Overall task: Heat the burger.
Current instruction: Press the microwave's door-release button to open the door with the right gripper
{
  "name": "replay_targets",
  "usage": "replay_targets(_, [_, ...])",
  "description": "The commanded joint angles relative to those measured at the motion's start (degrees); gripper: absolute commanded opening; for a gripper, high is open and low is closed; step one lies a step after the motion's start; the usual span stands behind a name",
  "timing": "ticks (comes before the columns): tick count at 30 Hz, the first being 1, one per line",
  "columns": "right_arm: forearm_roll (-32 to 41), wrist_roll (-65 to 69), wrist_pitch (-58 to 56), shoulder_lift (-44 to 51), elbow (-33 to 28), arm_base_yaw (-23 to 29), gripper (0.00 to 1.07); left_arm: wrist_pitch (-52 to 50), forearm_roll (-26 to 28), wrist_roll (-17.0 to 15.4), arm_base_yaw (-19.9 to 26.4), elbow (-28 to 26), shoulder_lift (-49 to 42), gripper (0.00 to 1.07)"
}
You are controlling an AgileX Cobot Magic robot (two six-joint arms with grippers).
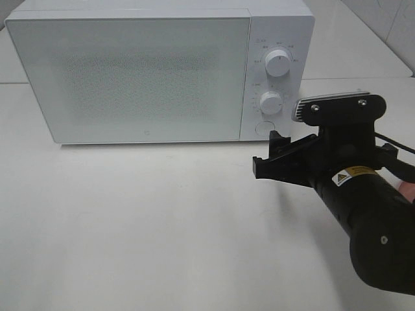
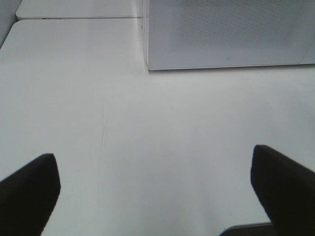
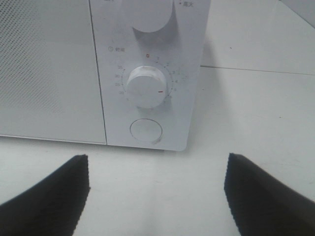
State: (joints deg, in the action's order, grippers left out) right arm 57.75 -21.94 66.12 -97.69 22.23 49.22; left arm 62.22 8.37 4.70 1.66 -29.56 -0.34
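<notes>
Shut microwave (image 1: 285, 29) keeps its inside hidden

The speckled door (image 1: 139, 78) shows nothing of the interior in any view. Print around the lower dial (image 3: 146, 87) is too small to read; the upper dial (image 3: 152, 14) is cut by the frame. Fingers of the right gripper (image 3: 157, 157) and left gripper (image 2: 153, 151) run off their pictures' edges. From above, a right fingertip overlaps the round button (image 1: 261, 127); contact cannot be told.

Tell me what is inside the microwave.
The microwave has its door shut; the speckled white panel shows nothing through it. The inside is hidden, and no burger shows in any view.
</notes>
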Motion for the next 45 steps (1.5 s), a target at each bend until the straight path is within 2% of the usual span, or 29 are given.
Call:
replay_targets(1, [0.2,-0.3,0.2,-0.7,1.2,1.0,0.74,-0.7,0.1,-0.5,-0.3,0.0,-0.8,0.98])
replay_targets(13, [0.2,5.4,0.2,-0.7,1.2,1.0,0.74,-0.7,0.1,-0.5,-0.3,0.0,-0.8,0.98])
replay_targets(19, [0.2,13.0,0.2,-0.7,1.2,1.0,0.74,-0.7,0.1,-0.5,-0.3,0.0,-0.8,0.98])
replay_targets(24, [0.2,24.2,0.2,-0.7,1.2,1.0,0.70,-0.7,0.1,-0.5,-0.3,0.0,-0.8,0.98])
replay_targets(32, [0.2,45.1,0.1,-0.7,1.2,1.0,0.55,-0.7,0.1,-0.5,-0.3,0.0,-0.8,0.98])
replay_targets(33, [0.2,50.6,0.0,-0.7,1.2,1.0,0.50,-0.7,0.1,-0.5,-0.3,0.0,-0.8,0.98])
replay_targets(35, [0.2,52.6,-0.1,-0.7,1.2,1.0,0.47,-0.7,0.1,-0.5,-0.3,0.0,-0.8,0.98])
replay_targets(37, [0.2,59.0,-1.7,-0.7,1.2,1.0,0.37,-0.7,0.1,-0.5,-0.3,0.0,-0.8,0.98])
replay_targets(38, [0.2,59.0,-1.7,-0.7,1.2,1.0,0.37,-0.7,0.1,-0.5,-0.3,0.0,-0.8,0.98])
replay_targets(40, [0.2,66.0,-2.9,-0.7,1.2,1.0,0.24,-0.7,0.1,-0.5,-0.3,0.0,-0.8,0.98])
replay_targets(45, [0.2,75.7,-4.1,-0.7,1.2,1.0,0.13,-0.7,0.1,-0.5,-0.3,0.0,-0.8,0.98])
